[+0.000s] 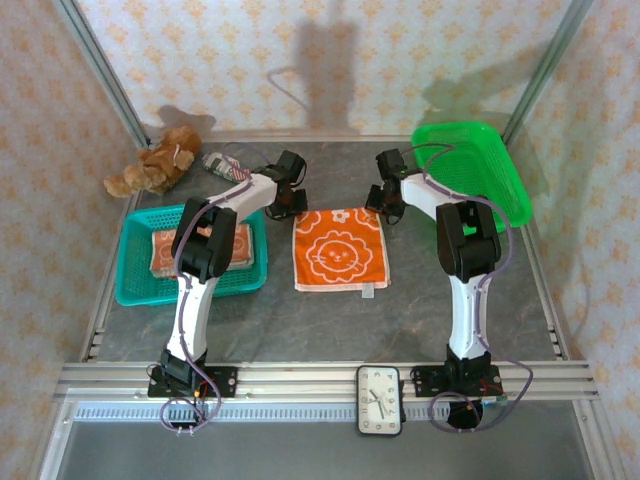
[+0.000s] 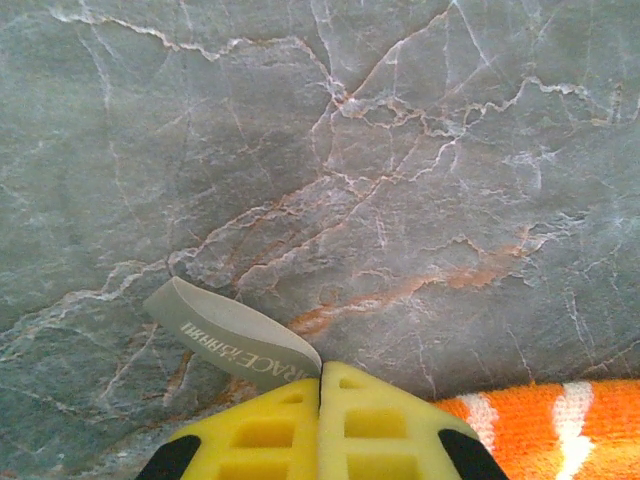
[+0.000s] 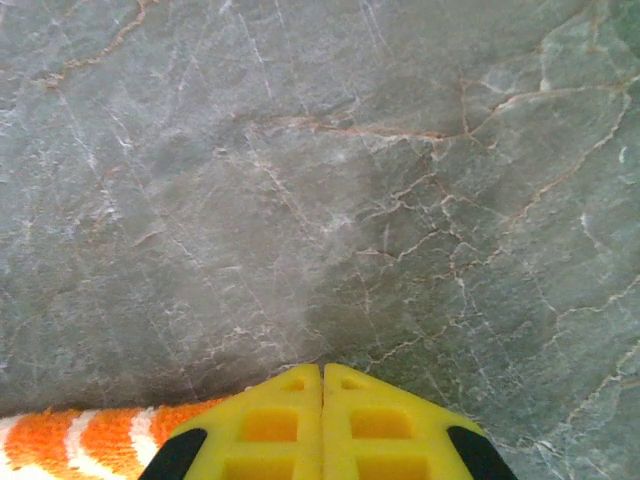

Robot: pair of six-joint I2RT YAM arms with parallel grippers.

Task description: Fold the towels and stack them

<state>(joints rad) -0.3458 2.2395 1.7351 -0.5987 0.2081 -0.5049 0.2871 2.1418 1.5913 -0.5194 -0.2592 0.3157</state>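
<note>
my left gripper [image 2: 320, 368] n right gripper [image 3: 322, 368], both pinched closed, sit at top-left n top-right corners of flat orange lion-print towel [image 1: 340, 252]; cloth lies below them in frame.

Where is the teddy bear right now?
In the top view, the brown teddy bear lies at the far left corner of the table, against the wall, just behind the teal basket.
</note>
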